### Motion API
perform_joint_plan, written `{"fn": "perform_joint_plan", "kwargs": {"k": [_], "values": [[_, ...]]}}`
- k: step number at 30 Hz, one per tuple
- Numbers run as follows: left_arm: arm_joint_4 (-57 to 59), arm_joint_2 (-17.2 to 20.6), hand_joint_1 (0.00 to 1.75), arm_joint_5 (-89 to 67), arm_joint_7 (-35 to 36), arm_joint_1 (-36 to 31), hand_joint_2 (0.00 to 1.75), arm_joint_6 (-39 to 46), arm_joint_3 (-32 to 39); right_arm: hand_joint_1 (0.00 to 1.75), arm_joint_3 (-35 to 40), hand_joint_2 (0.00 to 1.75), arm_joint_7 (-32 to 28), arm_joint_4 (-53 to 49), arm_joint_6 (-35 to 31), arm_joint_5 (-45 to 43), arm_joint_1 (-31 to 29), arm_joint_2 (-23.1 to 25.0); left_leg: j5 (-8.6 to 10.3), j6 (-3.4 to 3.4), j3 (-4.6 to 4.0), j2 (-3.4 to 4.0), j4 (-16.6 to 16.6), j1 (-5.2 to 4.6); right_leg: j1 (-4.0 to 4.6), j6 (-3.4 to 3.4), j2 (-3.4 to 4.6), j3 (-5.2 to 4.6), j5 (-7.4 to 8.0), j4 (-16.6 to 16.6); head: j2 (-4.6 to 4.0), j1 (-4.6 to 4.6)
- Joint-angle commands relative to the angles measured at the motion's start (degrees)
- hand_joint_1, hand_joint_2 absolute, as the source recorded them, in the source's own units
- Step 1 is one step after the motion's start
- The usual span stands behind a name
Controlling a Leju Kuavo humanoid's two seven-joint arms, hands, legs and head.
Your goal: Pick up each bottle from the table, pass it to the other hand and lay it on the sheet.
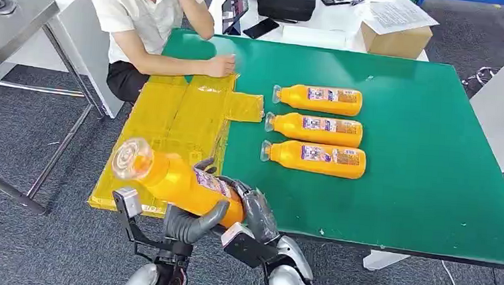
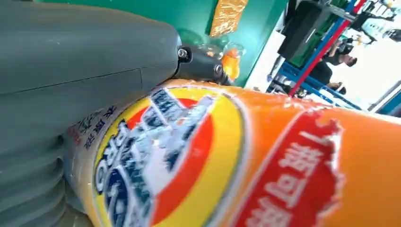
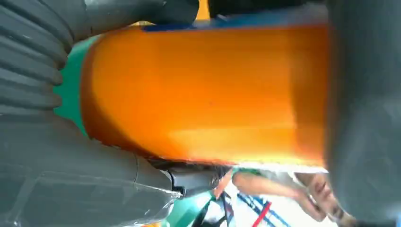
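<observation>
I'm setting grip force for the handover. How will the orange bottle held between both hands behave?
The orange bottle looks full, so probably heavy. Its glossy label may slip in the left hand and right hand. Being round, it could roll once laid down.

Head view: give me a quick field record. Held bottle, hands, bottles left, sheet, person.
held bottle: orange bottle, tilted, clear cap toward the sheet side, at the table's near edge
left hand: fingers wrapped around the bottle's body
right hand: fingers on the bottle's base end
bottles on table: three, lying in a row, caps toward the sheet
sheet: yellow, no bottle lying on it
table: green top
person: seated at the far side, a hand resting by the sheet's far edge
</observation>
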Motion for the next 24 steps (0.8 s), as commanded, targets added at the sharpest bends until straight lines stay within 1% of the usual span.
{"fn": "perform_joint_plan", "kwargs": {"k": [1,4,5,6,13,14,15,16,17,18,19,20,21,22,23,24], "values": [[-2.54,-0.84,1.75,-1.52,-2.57,-3.14,1.75,0.37,3.41,0.00,3.54,1.75,0.37,7.64,3.85,-1.23,0.57,0.40,-0.06,-0.10,0.19,-0.06,-0.02,0.09,0.09,-0.11,-0.02,0.24,-0.05,-0.07,0.00,0.02],[-2.63,-0.85,1.75,-2.06,-2.91,-3.19,1.75,0.81,3.66,0.00,3.65,1.75,0.37,8.01,4.10,-1.27,0.57,0.49,-0.05,-0.09,0.16,-0.10,-0.03,0.08,0.07,-0.10,-0.08,0.20,-0.06,-0.06,0.00,0.00],[-2.73,-0.94,1.75,-2.43,-3.27,-3.33,1.75,1.02,3.98,0.00,3.69,1.75,0.37,8.15,4.32,-1.29,0.65,0.48,-0.08,-0.12,0.27,-0.12,-0.05,0.08,0.08,-0.13,-0.09,0.32,-0.10,-0.07,0.00,0.00],[-2.55,-0.97,1.75,-2.68,-3.38,-3.62,1.75,1.53,4.36,0.00,3.66,0.00,0.37,8.30,4.42,-1.32,0.83,0.47,-0.05,-0.10,0.17,-0.13,-0.01,0.08,0.08,-0.11,-0.10,0.22,-0.08,-0.05,0.00,0.00],[-1.94,-0.80,1.75,-3.27,-3.24,-4.24,1.75,2.79,5.09,0.00,2.93,0.00,0.29,8.67,3.14,-1.22,1.53,0.67,-0.07,-0.12,0.24,-0.17,-0.02,0.11,0.11,-0.13,-0.13,0.31,-0.10,-0.07,0.00,0.00],[18.23,4.78,1.75,-34.20,-6.25,-12.84,1.75,21.12,4.52,0.00,-6.27,0.00,-2.79,10.32,-14.58,4.91,6.96,1.60,-0.03,-0.09,0.17,-0.13,-0.05,0.06,0.06,-0.10,-0.11,0.22,-0.06,-0.08,0.00,0.00],[18.96,5.11,1.75,-36.14,-5.93,-13.02,1.75,21.95,4.64,0.00,-6.98,0.00,-3.35,10.20,-15.72,4.96,7.10,1.70,0.01,-0.07,0.12,-0.17,-0.06,0.05,0.05,-0.07,-0.16,0.17,-0.04,-0.08,0.00,0.00],[20.94,6.51,1.75,-42.00,-4.41,-13.76,1.75,23.03,5.33,0.00,-9.58,0.00,-6.20,9.70,-20.33,5.00,7.43,1.90,0.05,-0.14,0.43,-0.42,-0.25,0.10,0.10,-0.16,-0.39,0.51,-0.08,-0.27,0.00,0.00],[24.49,7.71,1.75,-51.38,-0.56,-15.15,1.75,25.23,5.78,0.00,-13.48,0.00,-9.16,8.26,-23.88,2.09,8.17,2.78,0.04,-0.09,0.33,-0.17,-0.23,0.00,0.00,-0.10,-0.09,0.35,-0.01,-0.19,0.00,0.00],[26.16,6.83,1.75,-63.81,1.98,-15.24,1.75,25.23,11.34,0.00,-17.05,0.00,-11.24,5.64,-24.90,-0.46,8.92,3.47,0.02,-0.12,0.38,-0.15,-0.23,0.01,0.00,-0.13,-0.05,0.39,-0.02,-0.17,0.00,0.02],[27.82,7.11,1.75,-68.25,4.12,-15.90,1.75,25.23,12.80,0.00,-22.65,0.00,-11.37,0.26,-24.90,1.43,10.67,4.94,0.02,-0.09,0.25,-0.11,-0.17,0.01,0.01,-0.10,-0.02,0.26,0.01,-0.12,0.00,0.00],[30.43,8.59,1.75,-76.47,8.18,-17.42,1.75,25.23,12.80,0.00,-28.14,0.00,-11.37,-6.90,-24.90,2.41,12.46,6.93,0.00,-0.12,0.28,-0.06,-0.15,0.03,0.03,-0.13,0.04,0.28,0.01,-0.11,0.00,0.02],[32.76,9.31,1.75,-82.30,12.39,-18.96,1.75,24.36,12.52,0.00,-30.73,0.00,-11.37,-11.85,-24.90,1.21,13.43,7.96,0.03,-0.09,0.11,-0.12,-0.08,-0.03,-0.03,-0.10,-0.03,0.10,-0.02,0.02,0.00,0.02],[33.82,9.85,1.75,-85.62,14.06,-19.96,1.75,23.44,12.13,0.00,-32.53,0.00,-11.37,-15.21,-24.90,1.48,13.86,8.67,-0.01,-0.14,0.16,-0.06,-0.04,0.03,0.02,-0.15,0.01,0.14,-0.04,0.05,0.00,0.02],[35.53,9.54,1.75,-87.05,15.16,-21.93,1.75,21.35,13.48,0.00,-36.42,0.00,-11.37,-21.02,-24.90,2.27,14.46,10.78,0.03,-0.10,-0.01,-0.11,0.01,-0.02,-0.03,-0.11,-0.05,-0.03,-0.03,0.12,0.00,0.02],[37.23,9.65,1.75,-88.57,16.16,-23.41,1.75,20.10,13.36,0.00,-37.05,0.00,-11.37,-23.54,-24.90,0.47,14.50,11.17,-0.01,-0.15,0.01,-0.09,0.08,0.00,-0.01,-0.16,-0.03,-0.04,-0.07,0.20,0.00,0.07]]}}
